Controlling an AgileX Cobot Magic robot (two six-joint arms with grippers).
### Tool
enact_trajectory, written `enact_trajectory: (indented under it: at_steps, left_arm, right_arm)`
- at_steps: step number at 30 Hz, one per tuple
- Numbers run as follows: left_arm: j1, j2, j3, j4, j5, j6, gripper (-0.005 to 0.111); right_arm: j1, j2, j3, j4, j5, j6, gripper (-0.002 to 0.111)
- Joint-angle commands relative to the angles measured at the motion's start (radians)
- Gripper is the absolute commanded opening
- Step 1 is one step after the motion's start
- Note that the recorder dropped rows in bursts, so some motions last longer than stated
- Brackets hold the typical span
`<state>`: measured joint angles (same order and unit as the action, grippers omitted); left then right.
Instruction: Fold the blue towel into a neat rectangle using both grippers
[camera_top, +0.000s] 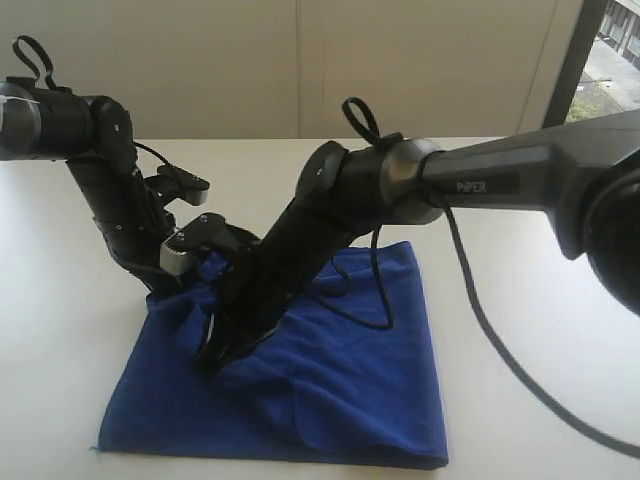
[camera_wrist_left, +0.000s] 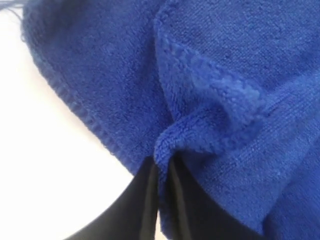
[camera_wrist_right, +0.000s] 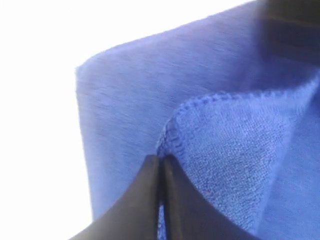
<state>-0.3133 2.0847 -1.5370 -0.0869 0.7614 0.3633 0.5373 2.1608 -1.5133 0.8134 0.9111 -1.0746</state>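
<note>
While the white table (camera_top: 60, 330) carries the blue towel (camera_top: 350, 400), most of its cloth spreads rightward and camera-ward from both pinch points: the right gripper (camera_wrist_right: 161, 161), reaching across the middle, is clamped on a hemmed edge, and the left gripper (camera_wrist_left: 162, 167) close beside it nips a raised fold.

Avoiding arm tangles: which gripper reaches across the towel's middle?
The right gripper: its arm slants over the blue towel onto the left half, near the left gripper.
</note>
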Motion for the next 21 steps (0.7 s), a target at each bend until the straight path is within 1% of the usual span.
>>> enact_trajectory:
  at_steps: [1, 12, 21]
  left_arm:
    - [0.026, -0.002, 0.006, -0.001, 0.011, -0.01, 0.014]
    - [0.033, -0.002, 0.006, -0.001, 0.006, -0.01, 0.014]
    - [0.033, -0.002, 0.006, -0.001, 0.004, -0.01, 0.014]
  right_arm:
    - [0.053, -0.013, 0.003, 0.047, -0.001, -0.014, 0.0]
    - [0.17, -0.008, 0.003, 0.081, -0.101, -0.021, 0.0]
    - [0.214, 0.016, 0.003, 0.111, -0.176, -0.021, 0.0]
